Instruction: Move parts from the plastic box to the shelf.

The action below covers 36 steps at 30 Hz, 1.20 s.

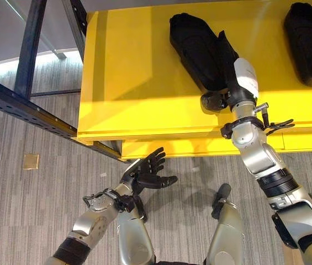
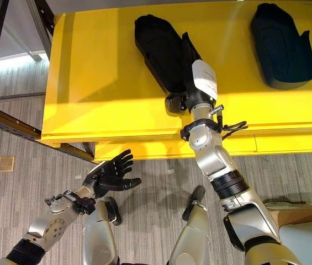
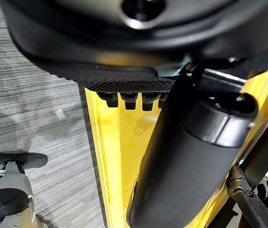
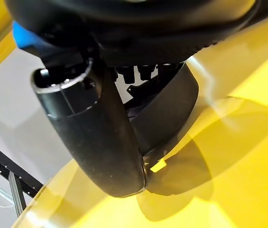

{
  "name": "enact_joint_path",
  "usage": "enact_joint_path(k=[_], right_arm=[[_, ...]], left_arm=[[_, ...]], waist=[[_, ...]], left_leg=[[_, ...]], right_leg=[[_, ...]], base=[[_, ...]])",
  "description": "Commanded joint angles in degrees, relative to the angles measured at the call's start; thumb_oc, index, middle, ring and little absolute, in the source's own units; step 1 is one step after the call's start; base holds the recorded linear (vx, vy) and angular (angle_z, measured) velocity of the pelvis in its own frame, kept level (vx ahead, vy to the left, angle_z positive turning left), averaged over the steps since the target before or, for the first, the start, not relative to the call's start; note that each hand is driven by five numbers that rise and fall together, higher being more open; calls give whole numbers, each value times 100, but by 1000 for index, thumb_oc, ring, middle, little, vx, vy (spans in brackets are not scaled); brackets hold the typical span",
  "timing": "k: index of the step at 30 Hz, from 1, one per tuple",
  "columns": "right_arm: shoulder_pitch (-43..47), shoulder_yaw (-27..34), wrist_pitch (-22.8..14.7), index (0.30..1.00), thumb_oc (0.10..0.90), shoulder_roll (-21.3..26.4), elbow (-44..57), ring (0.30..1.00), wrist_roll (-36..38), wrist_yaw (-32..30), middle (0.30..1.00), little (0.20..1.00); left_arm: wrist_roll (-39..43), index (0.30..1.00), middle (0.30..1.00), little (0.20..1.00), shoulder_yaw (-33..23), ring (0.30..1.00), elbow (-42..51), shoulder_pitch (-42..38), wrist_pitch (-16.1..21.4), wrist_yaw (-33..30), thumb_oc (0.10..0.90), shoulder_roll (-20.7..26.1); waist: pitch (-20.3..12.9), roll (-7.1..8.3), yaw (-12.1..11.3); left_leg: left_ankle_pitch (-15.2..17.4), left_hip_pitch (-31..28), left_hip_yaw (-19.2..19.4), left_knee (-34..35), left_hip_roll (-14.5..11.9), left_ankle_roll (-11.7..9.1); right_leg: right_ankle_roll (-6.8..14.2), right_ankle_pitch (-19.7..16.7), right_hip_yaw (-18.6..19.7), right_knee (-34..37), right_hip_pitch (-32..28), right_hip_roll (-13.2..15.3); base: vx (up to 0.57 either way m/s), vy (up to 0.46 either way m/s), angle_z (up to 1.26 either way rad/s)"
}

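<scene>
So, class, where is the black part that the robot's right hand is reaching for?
The black part lies on the yellow shelf, left of a second black part, with the right hand on it.

You've got open shelf [image 1: 128,66] surface left of the near black part [image 1: 191,47], and a clear strip between it and the second black part [image 1: 309,41] at right. The dark rack post [image 1: 31,47] blocks the far left. Floor [image 1: 34,210] below the shelf edge is open.

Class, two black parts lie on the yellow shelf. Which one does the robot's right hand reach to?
The black part nearer the shelf's middle: the right hand lies on it. The other part, off to the right, lies apart, untouched.
</scene>
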<state>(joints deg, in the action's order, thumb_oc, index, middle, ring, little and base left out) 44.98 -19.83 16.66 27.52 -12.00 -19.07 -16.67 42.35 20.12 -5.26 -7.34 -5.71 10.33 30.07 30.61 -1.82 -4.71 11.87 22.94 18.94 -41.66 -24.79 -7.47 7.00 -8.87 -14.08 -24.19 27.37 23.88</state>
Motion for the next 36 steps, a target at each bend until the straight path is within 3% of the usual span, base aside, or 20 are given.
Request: enact_joint_path(k=[1,8,21,28,36], right_arm=[[516,36,-239,1000,900,361,390,1000,-327,-160,1000,1000],[391,98,1,1000,900,211,341,1000,685,-326,1000,1000],[6,407,57,1000,900,-26,188,1000,1791,-730,1000,1000],[-117,501,-132,1000,900,-92,120,1000,1578,-736,1000,1000],[-212,465,-107,1000,900,-77,237,1000,1372,-760,1000,1000]], left_arm=[[24,1000,1000,1000,-159,1000,730,20,418,199,900,-75],[-24,1000,1000,1000,-166,1000,703,8,423,187,900,-121],[-46,1000,1000,1000,-152,1000,686,-27,383,145,900,-200],[-61,1000,1000,1000,-127,1000,634,-76,402,132,900,-247],[-33,1000,1000,1000,-113,1000,597,-91,427,141,900,-248]], waist=[[-82,-86,-56],[-82,-64,-45],[-82,-61,40],[-82,-79,93],[-82,-93,136]], left_leg=[[32,-306,100,791,462,412],[47,-286,89,754,432,399],[72,-351,117,757,461,405],[85,-339,138,732,460,410],[94,-346,150,735,480,414]], right_leg=[[133,2039,-7,-1573,-182,62],[126,2047,7,-1588,-166,65],[116,2054,56,-1579,-217,30],[113,2050,97,-1586,-199,17],[108,2057,134,-1592,-202,-8]], base=[[0,0,0],[0,0,0],[0,0,0],[0,0,0],[0,0,0]])
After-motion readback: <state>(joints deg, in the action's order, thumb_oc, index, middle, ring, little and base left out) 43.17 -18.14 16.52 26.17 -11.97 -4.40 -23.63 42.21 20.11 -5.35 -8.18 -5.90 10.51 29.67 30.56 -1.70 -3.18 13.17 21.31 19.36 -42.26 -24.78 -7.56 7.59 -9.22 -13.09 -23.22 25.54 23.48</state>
